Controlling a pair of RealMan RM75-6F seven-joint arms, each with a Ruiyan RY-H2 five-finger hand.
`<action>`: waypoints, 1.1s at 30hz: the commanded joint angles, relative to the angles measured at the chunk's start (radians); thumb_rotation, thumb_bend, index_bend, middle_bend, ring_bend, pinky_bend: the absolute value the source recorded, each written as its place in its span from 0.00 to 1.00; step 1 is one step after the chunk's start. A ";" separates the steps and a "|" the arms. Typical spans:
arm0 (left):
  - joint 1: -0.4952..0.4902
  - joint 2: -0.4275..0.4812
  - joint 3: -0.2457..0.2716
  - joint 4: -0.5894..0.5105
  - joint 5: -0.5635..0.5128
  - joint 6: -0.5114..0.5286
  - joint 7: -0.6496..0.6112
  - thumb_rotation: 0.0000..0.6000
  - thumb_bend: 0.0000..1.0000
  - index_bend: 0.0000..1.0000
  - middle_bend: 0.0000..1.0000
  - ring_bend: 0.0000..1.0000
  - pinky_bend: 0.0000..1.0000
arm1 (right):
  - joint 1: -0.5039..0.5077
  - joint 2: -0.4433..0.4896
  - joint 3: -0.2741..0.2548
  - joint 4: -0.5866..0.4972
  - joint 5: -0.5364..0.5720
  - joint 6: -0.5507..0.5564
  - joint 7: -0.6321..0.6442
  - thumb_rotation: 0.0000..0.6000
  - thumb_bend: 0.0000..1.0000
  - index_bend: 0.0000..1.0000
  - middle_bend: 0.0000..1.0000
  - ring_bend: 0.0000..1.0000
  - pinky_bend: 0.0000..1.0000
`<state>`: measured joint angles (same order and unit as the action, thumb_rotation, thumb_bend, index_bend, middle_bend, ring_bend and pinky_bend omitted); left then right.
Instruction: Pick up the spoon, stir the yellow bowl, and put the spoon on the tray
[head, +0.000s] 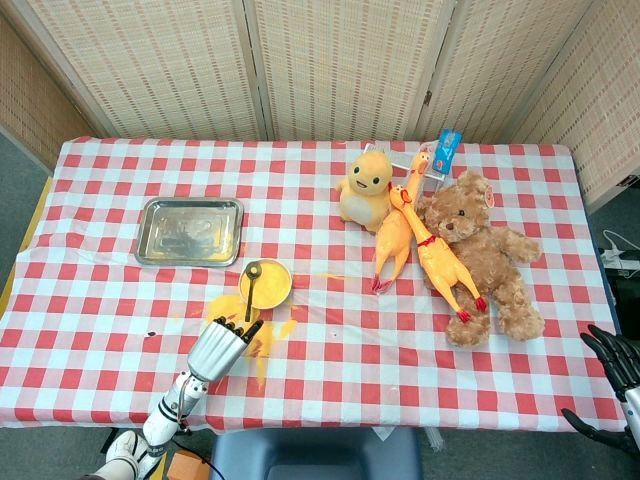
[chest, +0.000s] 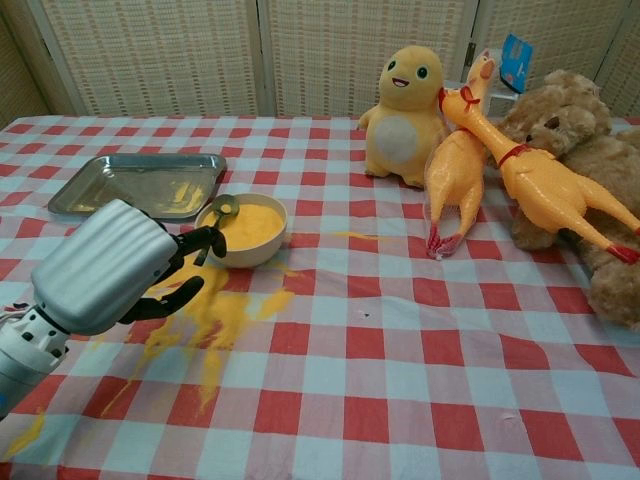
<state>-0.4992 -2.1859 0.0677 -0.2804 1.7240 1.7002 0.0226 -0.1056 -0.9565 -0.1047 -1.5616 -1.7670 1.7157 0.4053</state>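
Spoon (head: 250, 285) rests in the yellow bowl (head: 266, 283), scoop end on the far rim, handle slanting out over the near-left rim toward the robot. Bowl holds yellow contents and sits left of the table's middle, just in front of the metal tray (head: 190, 231), which lies toward the far-left part of the table. Yellow spill (chest: 205, 310) spreads over the checked cloth on the bowl's near side (streaks run toward the front edge). Left hand (head: 222, 344) hovers over the spill near the front edge, fingers apart and loosely curled, grasping nothing; fingertips (chest: 210, 238) point at the spoon handle, contact not discernible. Right hand (head: 612, 358) sits off the near-right corner, fingers spread, empty. Duck plush (head: 366, 185), two rubber chickens (head: 420, 240) and teddy bear (head: 487, 252) cluster on the far-right half.
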 joint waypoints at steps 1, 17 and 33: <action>-0.003 -0.008 -0.006 0.021 -0.011 -0.021 -0.012 1.00 0.42 0.41 1.00 1.00 1.00 | 0.000 0.001 -0.001 0.000 -0.002 0.001 0.003 1.00 0.09 0.00 0.00 0.00 0.00; -0.007 -0.003 -0.021 0.066 -0.049 -0.063 -0.037 1.00 0.42 0.45 1.00 1.00 1.00 | 0.002 0.002 -0.005 0.001 -0.005 0.000 0.007 1.00 0.09 0.00 0.00 0.00 0.00; -0.020 -0.010 -0.013 0.075 -0.053 -0.062 -0.040 1.00 0.42 0.47 1.00 1.00 1.00 | 0.000 0.003 -0.004 0.003 0.000 0.005 0.010 1.00 0.09 0.00 0.00 0.00 0.00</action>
<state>-0.5186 -2.1954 0.0544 -0.2060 1.6711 1.6365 -0.0166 -0.1056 -0.9533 -0.1084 -1.5590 -1.7668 1.7202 0.4154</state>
